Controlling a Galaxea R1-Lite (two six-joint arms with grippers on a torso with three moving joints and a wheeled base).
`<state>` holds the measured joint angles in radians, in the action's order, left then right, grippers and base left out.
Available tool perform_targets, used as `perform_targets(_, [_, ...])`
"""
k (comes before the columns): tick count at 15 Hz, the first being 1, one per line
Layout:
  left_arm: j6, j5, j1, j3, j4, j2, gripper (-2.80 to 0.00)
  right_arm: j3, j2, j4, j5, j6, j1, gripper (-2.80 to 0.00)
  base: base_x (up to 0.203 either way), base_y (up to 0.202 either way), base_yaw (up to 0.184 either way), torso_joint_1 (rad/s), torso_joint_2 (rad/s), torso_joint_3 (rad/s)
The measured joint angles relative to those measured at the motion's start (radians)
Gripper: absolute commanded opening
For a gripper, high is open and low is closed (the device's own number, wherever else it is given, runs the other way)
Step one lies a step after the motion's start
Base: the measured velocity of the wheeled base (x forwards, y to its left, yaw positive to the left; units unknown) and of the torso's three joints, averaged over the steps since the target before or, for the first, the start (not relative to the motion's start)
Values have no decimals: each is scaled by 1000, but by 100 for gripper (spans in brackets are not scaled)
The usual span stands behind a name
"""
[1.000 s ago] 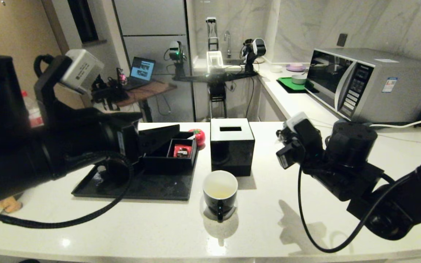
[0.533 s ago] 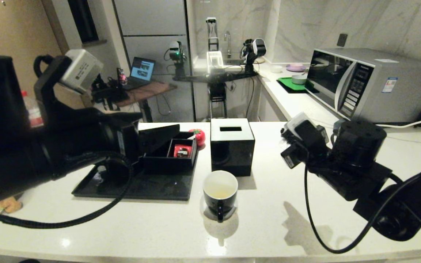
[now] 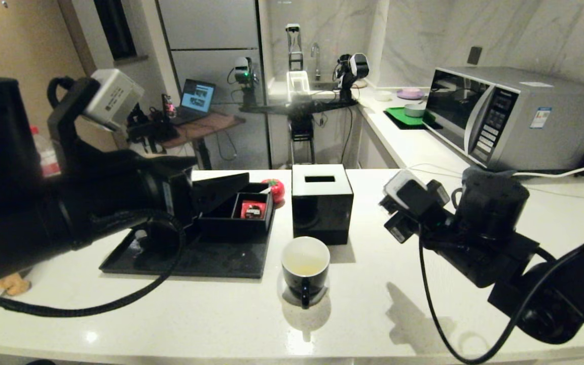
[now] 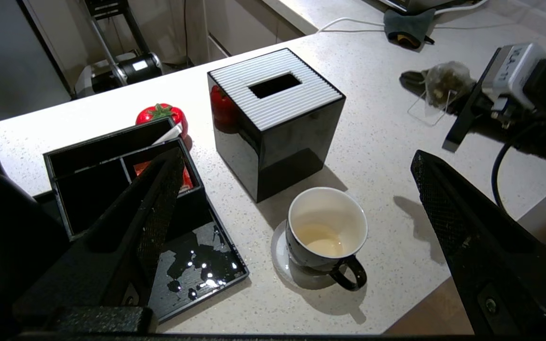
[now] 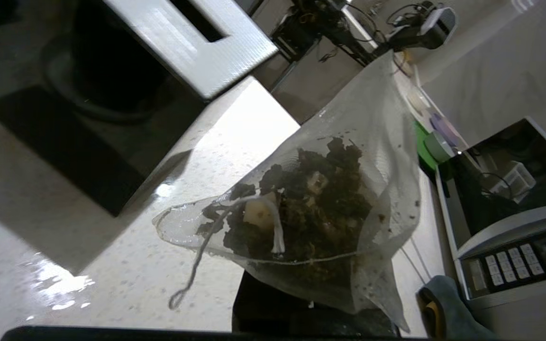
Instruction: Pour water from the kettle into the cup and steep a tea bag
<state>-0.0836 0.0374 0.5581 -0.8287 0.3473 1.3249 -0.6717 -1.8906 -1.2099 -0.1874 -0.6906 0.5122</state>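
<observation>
While the right gripper (image 4: 436, 94) holds the tea bag (image 5: 320, 222) pinched above the counter (image 3: 363, 309), right of the cup (image 3: 305, 266), the left gripper (image 4: 292, 227) hangs spread wide over the tray (image 3: 206, 261) — water (image 4: 320, 239) lies shallow in the cup.

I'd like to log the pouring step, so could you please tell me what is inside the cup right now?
The cup holds a shallow pool of pale yellowish water at its bottom. No tea bag is in it; the tea bag is up at the right gripper.
</observation>
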Motion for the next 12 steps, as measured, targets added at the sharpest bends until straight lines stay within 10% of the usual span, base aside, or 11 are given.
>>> perform_targets(12, [0,0,0,1,-1,0,0,100,-16,-30,-2,-39,38,-280,0,0,0,0,0,0])
